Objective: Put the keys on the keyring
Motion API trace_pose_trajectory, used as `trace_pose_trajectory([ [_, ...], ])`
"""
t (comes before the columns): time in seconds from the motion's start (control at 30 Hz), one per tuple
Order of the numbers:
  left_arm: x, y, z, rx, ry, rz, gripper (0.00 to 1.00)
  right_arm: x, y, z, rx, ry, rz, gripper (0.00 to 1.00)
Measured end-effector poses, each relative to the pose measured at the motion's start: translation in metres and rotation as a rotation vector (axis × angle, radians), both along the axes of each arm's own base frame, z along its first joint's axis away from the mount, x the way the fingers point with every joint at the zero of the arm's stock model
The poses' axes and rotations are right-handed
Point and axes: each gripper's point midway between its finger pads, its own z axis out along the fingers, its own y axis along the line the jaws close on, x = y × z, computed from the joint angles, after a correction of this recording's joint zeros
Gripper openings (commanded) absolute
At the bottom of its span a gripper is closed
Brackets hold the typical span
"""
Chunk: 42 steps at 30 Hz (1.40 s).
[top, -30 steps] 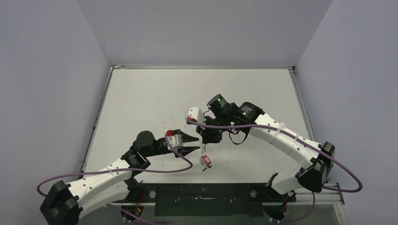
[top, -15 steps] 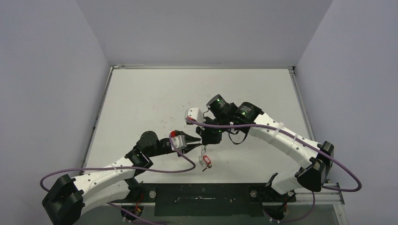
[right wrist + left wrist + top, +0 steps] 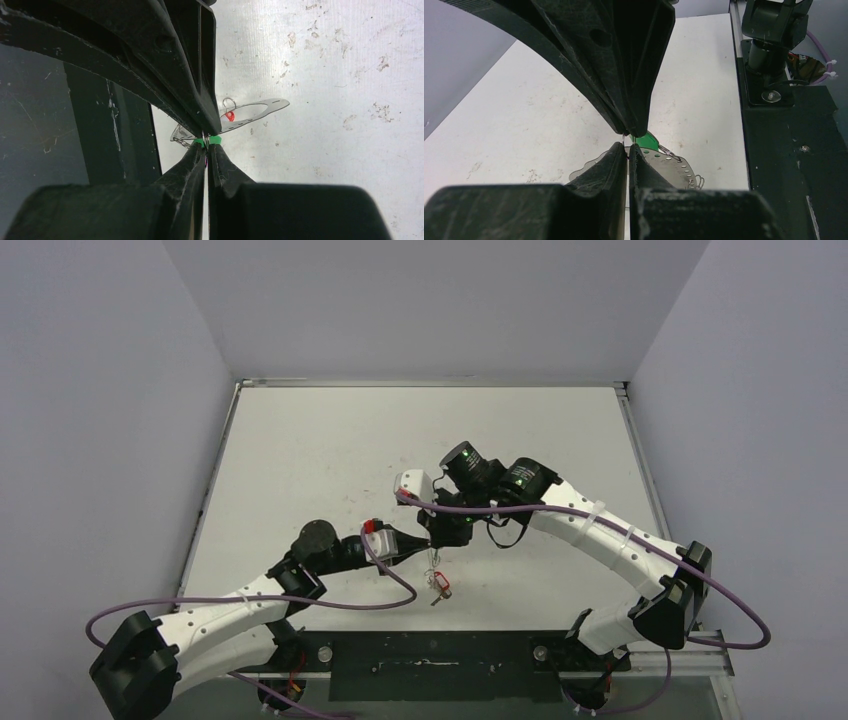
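Meeting tip to tip above the white table, near its front edge, the two arms reach in from either side. The left gripper comes in low from the left and the right gripper points down from the right, their black tips touching or all but touching.

Both are closed. The left one's fingers lie pressed together with only a hairline slit between them. The right one's fingers look the same from its own camera.

Right where the two sets of tips meet, a sliver of the green tag peeks out on both sides of the pinch. Something thin is caught there, but I cannot tell which gripper has hold of the tag, or whether either one grips the wire.

Below the tips, a fine pale thread of metal, the keyring, drops straight down. It is hard to pick out against the white surface. At its lower end hangs the red-tagged key, just under the grippers and between the two arms. From above I cannot tell whether it rests on the table or hangs clear of it.

Purple cables loop along both arms.
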Motion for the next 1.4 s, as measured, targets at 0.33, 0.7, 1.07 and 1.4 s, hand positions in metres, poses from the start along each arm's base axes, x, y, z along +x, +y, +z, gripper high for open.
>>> trace_pose_trajectory([
  [0.33,-0.003,0.005,-0.002,-0.011,-0.003,0.013,0.00,0.008,0.005,0.008,0.094,-0.045,-0.017,0.54],
  [0.7,-0.004,0.008,-0.004,-0.024,-0.004,0.021,0.00,0.017,-0.017,0.020,0.419,-0.089,-0.002,0.52],
  [1.07,-0.005,0.008,-0.002,-0.032,-0.003,0.019,0.00,0.009,-0.007,0.006,0.587,-0.161,0.064,0.43],
  [1.4,-0.006,0.008,-0.002,-0.032,0.002,0.019,0.00,0.010,0.005,0.012,0.628,-0.187,0.105,0.45],
])
